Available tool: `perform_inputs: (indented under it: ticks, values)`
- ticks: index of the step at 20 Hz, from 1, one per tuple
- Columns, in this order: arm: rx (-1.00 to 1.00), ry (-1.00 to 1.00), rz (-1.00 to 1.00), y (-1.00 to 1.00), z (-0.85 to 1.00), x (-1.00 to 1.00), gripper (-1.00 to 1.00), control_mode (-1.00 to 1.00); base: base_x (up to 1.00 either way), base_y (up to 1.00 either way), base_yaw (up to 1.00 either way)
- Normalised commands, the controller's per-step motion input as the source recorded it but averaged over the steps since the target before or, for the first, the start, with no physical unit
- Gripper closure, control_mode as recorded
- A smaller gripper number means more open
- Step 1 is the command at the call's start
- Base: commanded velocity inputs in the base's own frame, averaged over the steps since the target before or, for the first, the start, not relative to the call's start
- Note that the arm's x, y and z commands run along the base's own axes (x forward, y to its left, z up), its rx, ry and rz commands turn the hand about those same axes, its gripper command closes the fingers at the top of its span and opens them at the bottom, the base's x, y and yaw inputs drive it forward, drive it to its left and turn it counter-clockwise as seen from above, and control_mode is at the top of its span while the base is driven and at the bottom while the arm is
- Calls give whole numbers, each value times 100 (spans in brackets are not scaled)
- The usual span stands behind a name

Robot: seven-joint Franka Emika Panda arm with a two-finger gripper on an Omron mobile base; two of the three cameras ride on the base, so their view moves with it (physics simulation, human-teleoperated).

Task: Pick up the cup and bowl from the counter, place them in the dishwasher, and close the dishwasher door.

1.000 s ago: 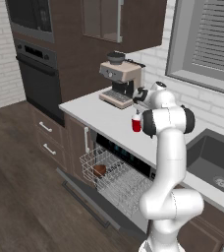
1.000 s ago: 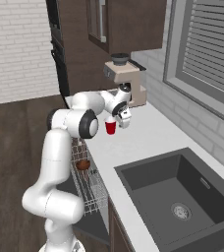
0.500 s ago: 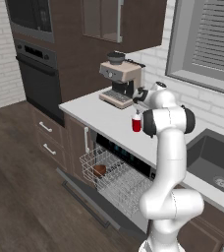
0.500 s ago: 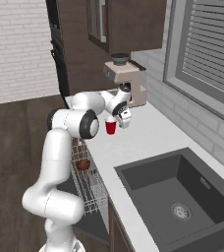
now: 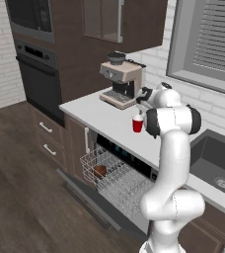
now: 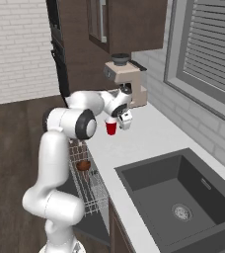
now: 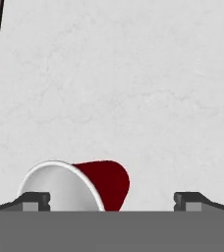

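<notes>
Small red tapered cup with white rim (image 7: 77, 184) is standing upright on the light grey stone bench (image 5: 102, 111), in front of the beige coffee machine (image 5: 120, 83). Jaws are gaping wide, gripper (image 7: 111, 199) hovering above the cup, nothing held. Dark-brown wooden bowl (image 5: 100, 171) is already sitting in the pale wire dishwasher rack (image 5: 115, 181). Cup pickup in hand; next move likely calls for lowering, centring, then closing.

cup's near side hidden behind gripper body in hand view, fingers (image 7: 35, 201) mostly cut off
</notes>
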Motion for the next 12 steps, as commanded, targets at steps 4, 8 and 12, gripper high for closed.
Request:
perform_inputs:
  ticks: [4,8,12]
  values:
    - [0,-6,0,0,0,-38,-100,-100,0,0,0]
    - [-2,-5,0,16,-4,-4,-100,-100,0,0,0]
    - [-2,0,0,16,-11,4,-100,-100,0,0,0]
